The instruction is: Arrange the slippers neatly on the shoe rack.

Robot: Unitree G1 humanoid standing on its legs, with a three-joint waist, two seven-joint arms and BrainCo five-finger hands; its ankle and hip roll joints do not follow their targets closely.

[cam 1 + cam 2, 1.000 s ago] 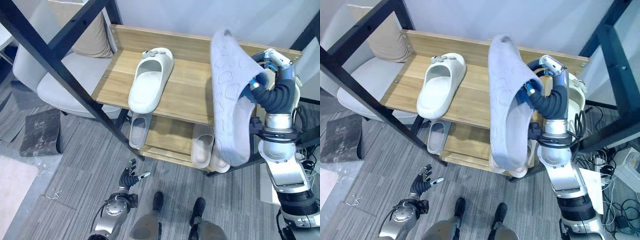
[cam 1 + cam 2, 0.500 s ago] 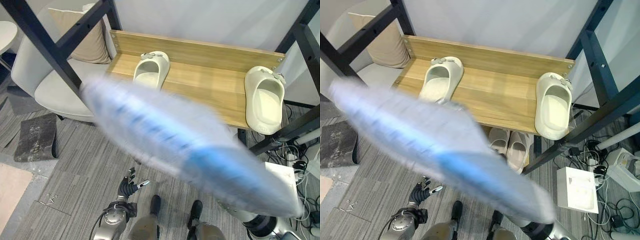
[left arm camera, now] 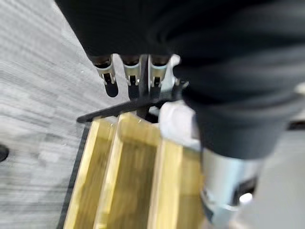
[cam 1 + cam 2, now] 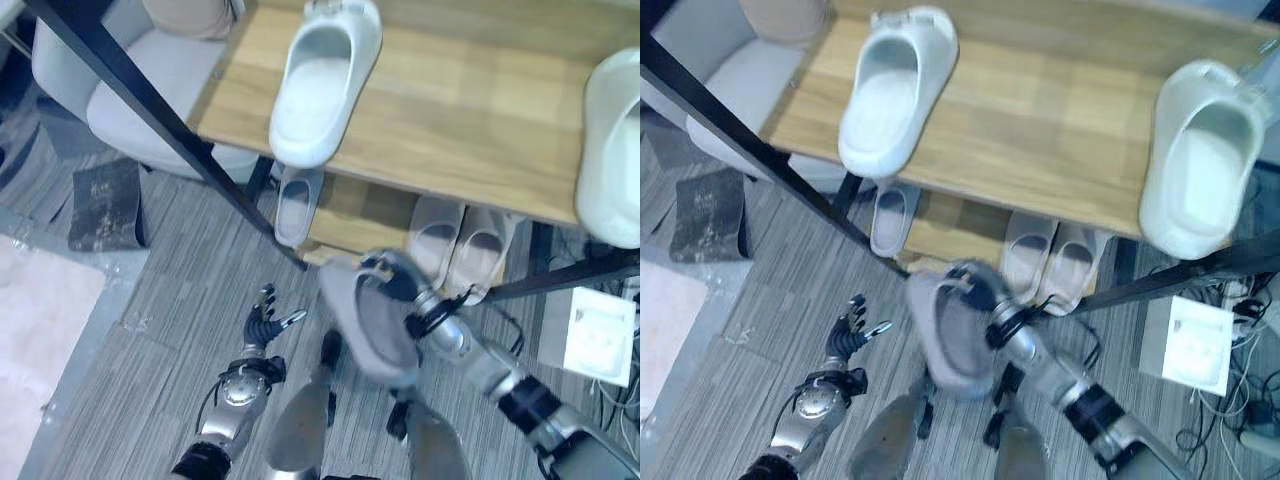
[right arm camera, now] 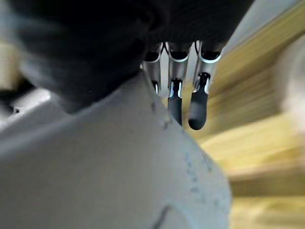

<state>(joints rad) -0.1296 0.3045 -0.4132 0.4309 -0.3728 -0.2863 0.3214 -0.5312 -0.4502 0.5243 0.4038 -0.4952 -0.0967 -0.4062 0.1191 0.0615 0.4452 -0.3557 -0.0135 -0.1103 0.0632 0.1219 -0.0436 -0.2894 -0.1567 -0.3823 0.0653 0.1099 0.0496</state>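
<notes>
My right hand [image 4: 398, 283] is shut on a grey slipper [image 4: 368, 325], held low above the floor just in front of the shoe rack's lower shelf [image 4: 350, 215]. In the right wrist view its fingers [image 5: 183, 95] reach over the slipper's grey upper [image 5: 119, 162]. Two white slippers lie on the top shelf [image 4: 470, 110], one at the left [image 4: 325, 85] and one at the right edge [image 4: 612, 150]. The lower shelf holds a grey slipper [image 4: 297, 200] and a beige pair [image 4: 460, 240]. My left hand [image 4: 262, 325] hangs open near the floor.
A black frame post [image 4: 150, 110] slants across the rack's left side. A grey chair [image 4: 150, 75] stands to the left, with a dark mat [image 4: 105, 205] and a pale rug [image 4: 40, 330] on the floor. A white box [image 4: 600, 325] lies at the right.
My right arm has swung the grey slipper from beside the top shelf down to the front of the lower shelf. The camera has tilted downward. The left hand stays put.
</notes>
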